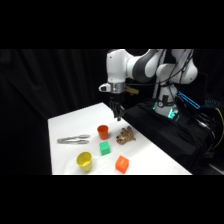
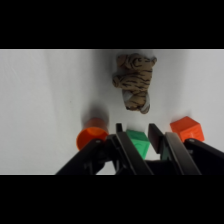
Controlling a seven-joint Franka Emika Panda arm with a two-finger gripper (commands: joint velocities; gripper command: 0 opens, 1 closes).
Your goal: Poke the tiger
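Observation:
The tiger [image 1: 125, 135], a small tan toy with brown stripes, lies on the white table [image 1: 75, 122] near its right edge. In the wrist view the tiger [image 2: 134, 82] sits at the top centre, beyond the fingertips. My gripper [image 1: 118, 116] hangs in the air just above and behind the tiger, not touching it. Seen from the wrist, the gripper [image 2: 137, 131] is open by a narrow gap and holds nothing.
An orange-red cup [image 1: 103, 131] stands left of the tiger, with a green block [image 1: 104, 147] in front of it. An orange block [image 1: 122, 164] and a yellow cup [image 1: 84, 161] sit near the front edge. Metal tongs [image 1: 73, 139] lie at the left.

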